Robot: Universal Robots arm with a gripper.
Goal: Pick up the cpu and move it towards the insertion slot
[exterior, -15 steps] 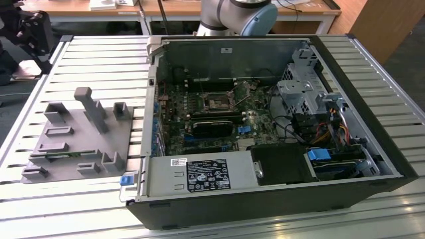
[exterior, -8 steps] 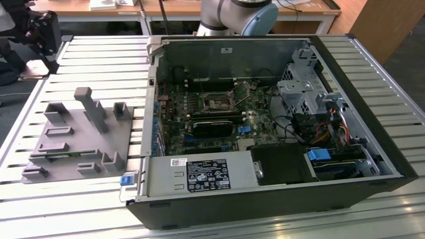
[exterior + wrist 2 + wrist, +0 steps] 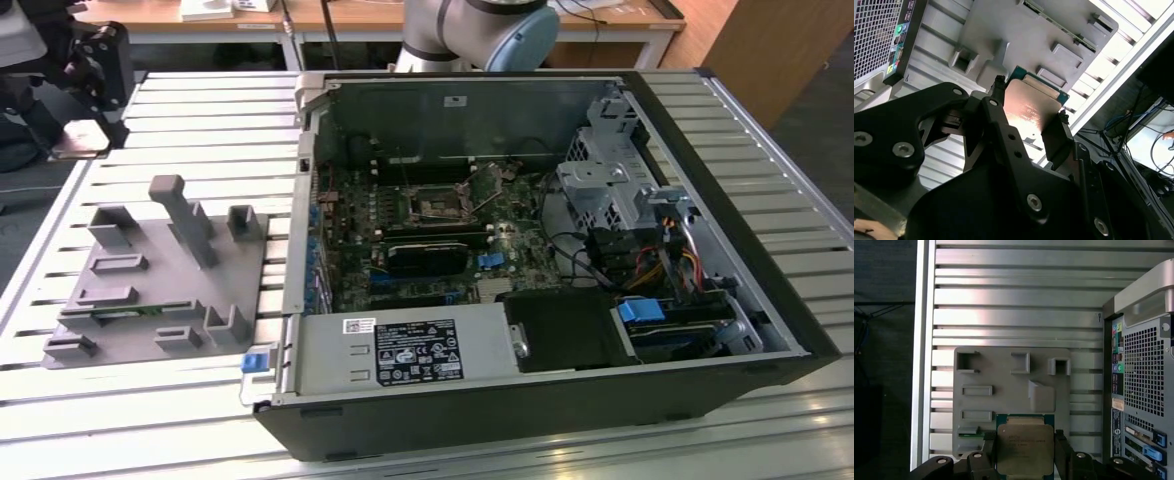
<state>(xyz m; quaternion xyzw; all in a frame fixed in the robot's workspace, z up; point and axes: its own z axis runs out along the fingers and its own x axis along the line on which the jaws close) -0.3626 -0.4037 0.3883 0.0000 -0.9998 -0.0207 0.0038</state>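
- The tool pinches the cpu by opposite edges, apparently clear of the grey fixture plate.
- The insertion slot lies inside the open case — to the exterior view's right of that plate.

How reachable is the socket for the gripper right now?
Probably yes: the case lies open and the socket faces up with nothing over it. The gripper holds the chip above the grey tray beside the case.
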